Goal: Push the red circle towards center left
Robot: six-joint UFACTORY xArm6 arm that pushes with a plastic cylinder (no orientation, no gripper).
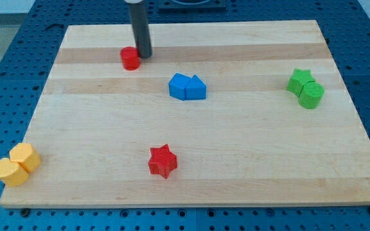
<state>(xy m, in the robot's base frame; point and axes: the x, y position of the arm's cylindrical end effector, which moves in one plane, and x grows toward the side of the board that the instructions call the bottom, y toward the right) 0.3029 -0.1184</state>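
The red circle (130, 58) is a short red cylinder near the view's top, left of centre, on the wooden board (249, 160). My tip (144, 55) is the lower end of a dark rod that comes down from the view's top edge. It stands just to the right of the red circle, touching or almost touching its upper right side.
Two blue blocks (187, 86) sit together right of and below the red circle. A red star (162, 161) lies near the bottom centre. A green star (299, 79) and green cylinder (311, 95) are at the right. Two yellow blocks (18, 164) sit at the bottom left corner.
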